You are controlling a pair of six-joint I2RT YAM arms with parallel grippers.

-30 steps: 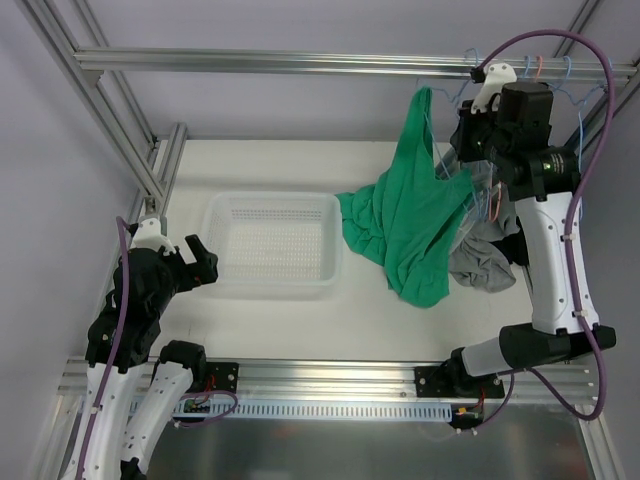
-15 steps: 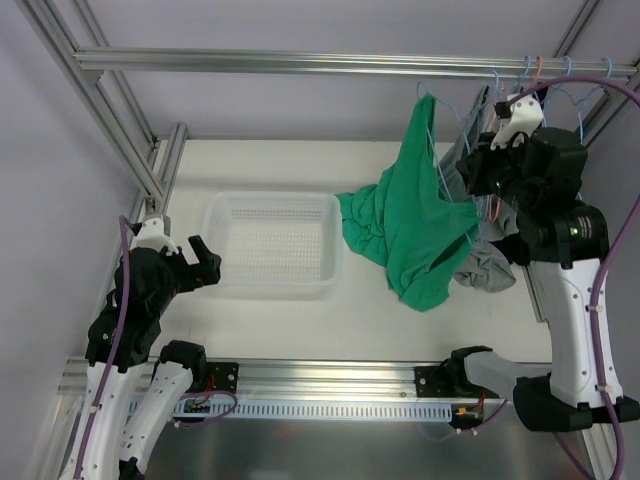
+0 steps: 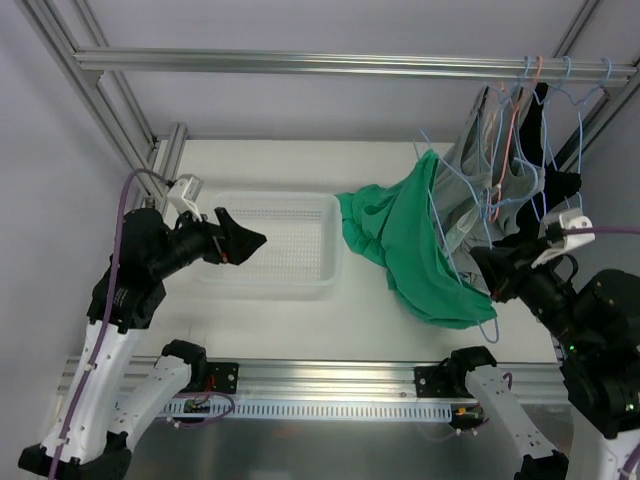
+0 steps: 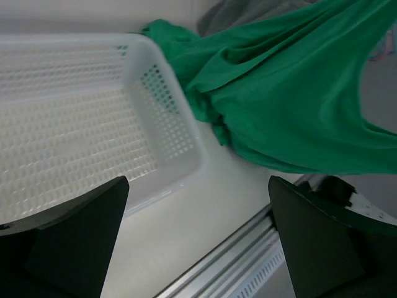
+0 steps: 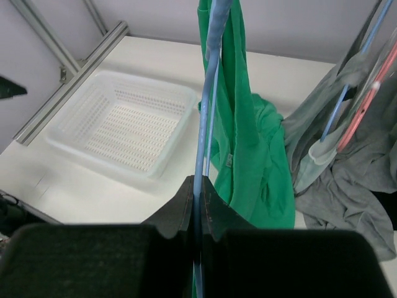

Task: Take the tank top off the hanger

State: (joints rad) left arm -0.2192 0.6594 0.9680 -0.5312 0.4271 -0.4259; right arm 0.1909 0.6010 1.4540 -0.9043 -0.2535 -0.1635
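Two tools, two states: your right tool [image 5: 200, 185] is pinched narrow on the blue hanger [image 5: 205, 105], whose wire runs up and away from the wrist. The green tank top [image 3: 410, 235] drapes from that hanger, down and left toward the counter [image 3: 330, 320], its lower folds bunched beside the white basket [image 3: 335, 255]. Your left tool [image 3: 243, 240] gapes wide over the basket, aimed at the cloth and nearer its free end. Grey garments [image 3: 480, 170] crowd the rail behind, so your room lies leftward.

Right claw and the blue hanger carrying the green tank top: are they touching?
Touching. In the right wrist view the right claw is pinched shut on the wire of the blue hanger.
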